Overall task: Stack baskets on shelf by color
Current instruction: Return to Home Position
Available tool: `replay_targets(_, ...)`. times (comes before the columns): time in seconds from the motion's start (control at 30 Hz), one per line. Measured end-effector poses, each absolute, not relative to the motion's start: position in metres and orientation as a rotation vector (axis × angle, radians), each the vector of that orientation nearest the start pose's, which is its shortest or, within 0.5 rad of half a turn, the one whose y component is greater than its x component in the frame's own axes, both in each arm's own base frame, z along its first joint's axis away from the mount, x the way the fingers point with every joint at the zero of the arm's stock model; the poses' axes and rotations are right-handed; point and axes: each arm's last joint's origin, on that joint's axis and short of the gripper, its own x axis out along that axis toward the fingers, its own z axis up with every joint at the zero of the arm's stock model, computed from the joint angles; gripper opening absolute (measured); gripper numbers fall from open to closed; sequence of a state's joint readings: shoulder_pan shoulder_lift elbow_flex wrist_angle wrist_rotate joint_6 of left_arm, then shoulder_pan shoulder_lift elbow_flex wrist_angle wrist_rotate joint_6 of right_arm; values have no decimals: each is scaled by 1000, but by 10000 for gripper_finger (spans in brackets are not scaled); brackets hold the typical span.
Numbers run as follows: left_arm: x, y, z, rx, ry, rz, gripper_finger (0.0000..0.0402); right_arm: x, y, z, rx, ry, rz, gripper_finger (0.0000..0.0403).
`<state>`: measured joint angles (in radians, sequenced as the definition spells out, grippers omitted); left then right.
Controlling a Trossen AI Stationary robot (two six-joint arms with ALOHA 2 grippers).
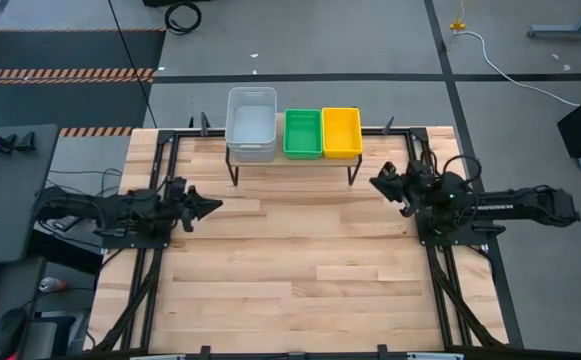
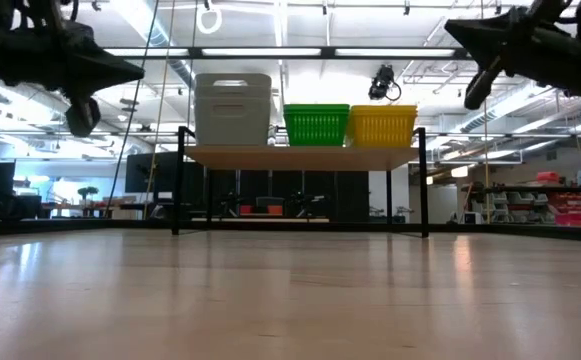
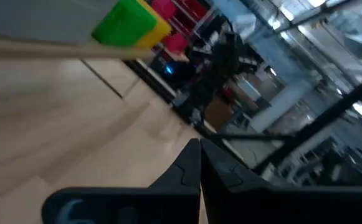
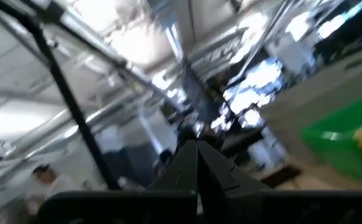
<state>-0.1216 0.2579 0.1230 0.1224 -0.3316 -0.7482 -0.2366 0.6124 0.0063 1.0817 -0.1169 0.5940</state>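
On the shelf (image 1: 290,166) at the table's far edge stand three stacks of baskets in a row: light grey (image 1: 252,124) on the left, green (image 1: 303,133) in the middle, yellow (image 1: 341,132) on the right. In the low view the grey stack (image 2: 232,108), the green (image 2: 316,125) and the yellow (image 2: 382,126) rest by their bottoms on the plank (image 2: 300,156). My left gripper (image 1: 215,206) is shut and holds nothing, at the table's left edge. My right gripper (image 1: 376,180) is shut and holds nothing, at the right edge, well clear of the shelf.
The black frame rails (image 1: 160,250) run along both sides of the table. The wide wooden tabletop (image 1: 300,270) lies between the arms and in front of the shelf's thin black legs (image 1: 234,172).
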Motion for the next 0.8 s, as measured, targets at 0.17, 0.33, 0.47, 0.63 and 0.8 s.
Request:
replay_targets(0.17,99,-5,192,-733,-5,122,2,124,-27,199,546,-335,101,7)
replay_targets(0.33,90,-5,198,-574,-61,67,2,127,-27,187,534,-192,107,8)
replay_targets(0.47,88,-7,196,-316,-26,-1,2,128,-25,178,502,-83,160,9)
replay_targets(0.63,91,-8,182,-368,123,20,4,128,-23,163,473,74,200,9)
replay_targets(0.8,91,-8,175,-441,200,43,25,128,-23,152,479,181,162,10)
